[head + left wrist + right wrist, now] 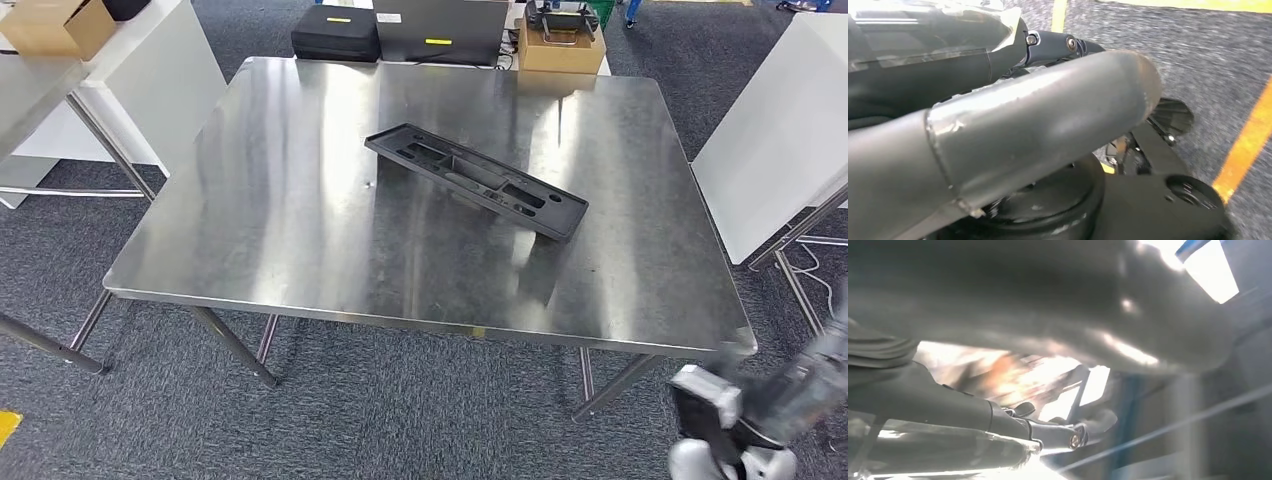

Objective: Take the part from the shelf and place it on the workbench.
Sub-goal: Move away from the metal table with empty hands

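Observation:
The part (478, 180), a long black plastic tray with moulded recesses, lies flat and slantwise near the middle of the steel workbench (300, 230). Nothing touches it. My right hand (722, 418) hangs low past the bench's near right corner, well away from the part. In the blurred right wrist view my right hand (1013, 300) has its thumb and fingers (948, 410) apart with nothing between them. My left hand (1013, 120) hangs over grey carpet, with its thick thumb and a dark finger (1058, 45) stretched out and nothing in it.
Past the bench's far edge stand black cases (336, 32) and a cardboard box (561, 45). A white table (120, 70) with another box (58, 24) is at the left, a white panel (780, 130) at the right. Yellow floor lines (1248, 145) cross the carpet.

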Robot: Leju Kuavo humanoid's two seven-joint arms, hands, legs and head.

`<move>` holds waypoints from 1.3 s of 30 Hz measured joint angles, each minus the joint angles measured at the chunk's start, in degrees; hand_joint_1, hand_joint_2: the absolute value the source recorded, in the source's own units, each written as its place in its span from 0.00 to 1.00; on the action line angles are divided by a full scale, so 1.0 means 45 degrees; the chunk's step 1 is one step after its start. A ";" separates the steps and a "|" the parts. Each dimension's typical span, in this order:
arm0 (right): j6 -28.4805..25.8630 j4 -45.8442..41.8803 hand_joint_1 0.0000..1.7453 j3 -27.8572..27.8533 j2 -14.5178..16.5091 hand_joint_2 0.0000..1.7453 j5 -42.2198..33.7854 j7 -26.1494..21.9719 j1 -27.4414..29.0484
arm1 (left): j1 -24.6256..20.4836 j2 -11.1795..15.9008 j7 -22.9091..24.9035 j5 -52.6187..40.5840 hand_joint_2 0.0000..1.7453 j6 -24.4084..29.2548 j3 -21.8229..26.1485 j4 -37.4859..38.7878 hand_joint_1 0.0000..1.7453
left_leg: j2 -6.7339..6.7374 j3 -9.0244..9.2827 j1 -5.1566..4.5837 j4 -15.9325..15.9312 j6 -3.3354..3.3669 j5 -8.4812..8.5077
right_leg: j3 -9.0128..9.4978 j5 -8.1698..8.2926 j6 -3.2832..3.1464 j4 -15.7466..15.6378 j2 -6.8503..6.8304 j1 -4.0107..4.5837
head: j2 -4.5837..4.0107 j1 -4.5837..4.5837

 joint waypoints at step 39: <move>0.1734 1.7033 0.00 -0.5902 -0.2262 0.00 -0.6958 0.7390 -0.2290 | -0.0040 -0.0115 -0.0101 -0.0156 0.00 0.0013 0.0336 0.0009 0.00 | -0.0027 0.1405 -0.0100 -0.3144 0.0539 0.0914 | -0.0385 -0.0163 0.0664 0.0390 0.0026 -0.0064 | 0.0000 -0.0013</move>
